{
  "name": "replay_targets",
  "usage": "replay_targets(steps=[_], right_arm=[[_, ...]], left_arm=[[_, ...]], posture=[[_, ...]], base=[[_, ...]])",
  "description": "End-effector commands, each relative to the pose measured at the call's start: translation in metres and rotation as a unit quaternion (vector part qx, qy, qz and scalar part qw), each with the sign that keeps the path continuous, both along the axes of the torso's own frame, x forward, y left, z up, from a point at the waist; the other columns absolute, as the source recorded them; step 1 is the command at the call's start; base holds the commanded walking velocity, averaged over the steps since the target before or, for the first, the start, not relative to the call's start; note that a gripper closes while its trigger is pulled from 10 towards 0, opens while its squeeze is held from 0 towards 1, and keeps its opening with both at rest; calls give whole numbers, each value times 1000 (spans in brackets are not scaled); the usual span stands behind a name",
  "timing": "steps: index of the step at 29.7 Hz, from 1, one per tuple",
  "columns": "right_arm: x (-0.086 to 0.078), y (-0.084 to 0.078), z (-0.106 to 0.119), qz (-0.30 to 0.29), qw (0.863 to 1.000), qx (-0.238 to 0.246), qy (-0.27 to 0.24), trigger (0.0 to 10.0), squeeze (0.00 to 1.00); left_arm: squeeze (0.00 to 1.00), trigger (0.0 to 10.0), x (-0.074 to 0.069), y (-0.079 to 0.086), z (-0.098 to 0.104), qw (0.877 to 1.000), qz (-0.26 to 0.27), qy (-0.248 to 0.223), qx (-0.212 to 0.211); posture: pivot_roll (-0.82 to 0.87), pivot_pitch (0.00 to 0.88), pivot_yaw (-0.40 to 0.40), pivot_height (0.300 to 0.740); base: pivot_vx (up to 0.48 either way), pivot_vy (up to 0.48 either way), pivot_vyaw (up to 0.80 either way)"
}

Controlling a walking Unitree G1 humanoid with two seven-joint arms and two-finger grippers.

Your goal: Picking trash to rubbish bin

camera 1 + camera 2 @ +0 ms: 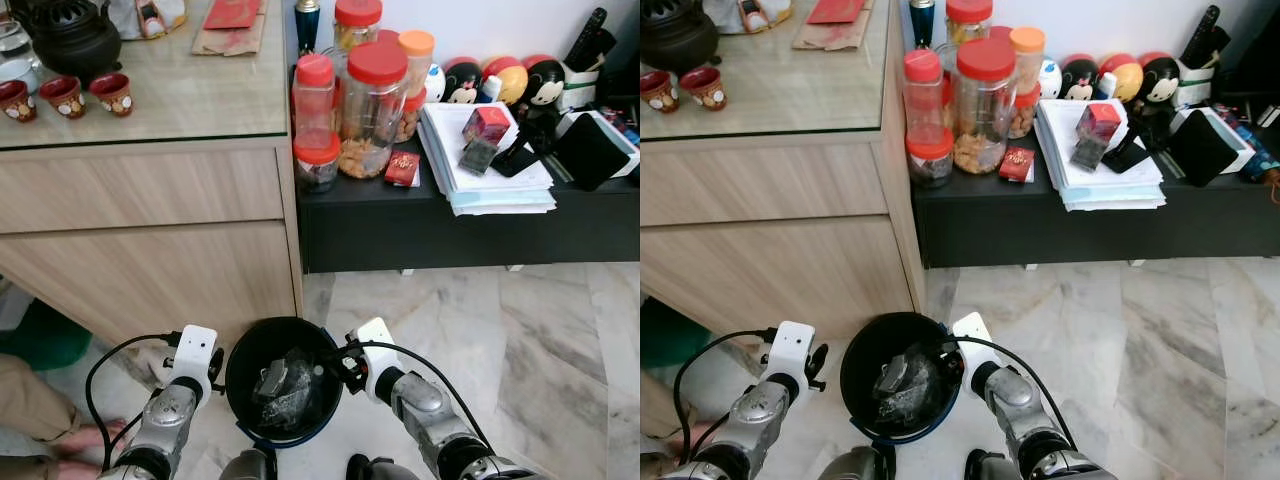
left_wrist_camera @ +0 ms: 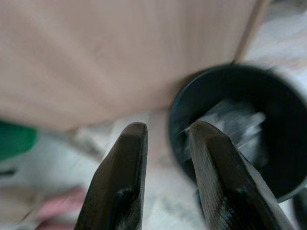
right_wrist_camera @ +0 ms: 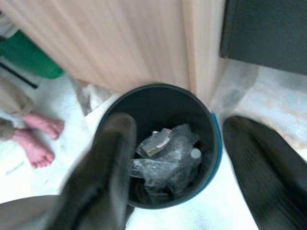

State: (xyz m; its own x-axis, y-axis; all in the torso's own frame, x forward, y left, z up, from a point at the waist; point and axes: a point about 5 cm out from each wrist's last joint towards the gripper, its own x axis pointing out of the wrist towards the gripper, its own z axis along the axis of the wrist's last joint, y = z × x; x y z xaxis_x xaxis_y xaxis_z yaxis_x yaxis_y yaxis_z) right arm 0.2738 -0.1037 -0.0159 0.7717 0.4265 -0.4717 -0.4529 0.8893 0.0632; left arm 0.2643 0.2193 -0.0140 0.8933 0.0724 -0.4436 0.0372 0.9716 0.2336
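Observation:
A black round rubbish bin [image 1: 284, 322] stands on the marble floor between my two arms, close to the corner of the wooden cabinet. Inside it lie crumpled clear plastic trash [image 1: 288, 388] and a small grey piece [image 3: 157, 140]. My left gripper [image 2: 165, 132] hovers just left of the bin, open, with nothing between its fingers. My right gripper [image 3: 181, 125] is over the bin's right rim, its fingers [image 3: 259, 163] spread wide open and empty. In the left wrist view the bin [image 2: 283, 120] and its plastic [image 2: 235, 124] are blurred.
A light wooden cabinet [image 1: 150, 250] rises directly behind the bin. To its right is a low black shelf [image 1: 450, 225] with red-lidded jars [image 1: 375, 100], papers and toys. A person's bare feet [image 3: 38, 139] rest on the floor at my left. Open marble floor [image 1: 520, 350] lies to the right.

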Motion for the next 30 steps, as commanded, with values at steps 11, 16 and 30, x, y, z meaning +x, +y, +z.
replay_targets(steps=[11,16,30], right_arm=[[-35,-57,-35,-205,972,-78,81,10000,0],[-44,-55,-42,-206,969,-88,101,10000,0],[-58,-52,-51,-200,968,-78,130,10000,0]], left_arm=[[0,10000,-62,29,-39,992,86,94,10],[0,10000,-70,28,-44,989,101,108,5],[0,10000,-98,27,-59,982,119,149,-9]], posture=[[132,192,8,740],[134,182,7,740],[127,178,3,740]], base=[[0,0,0],[0,0,0],[0,0,0]])
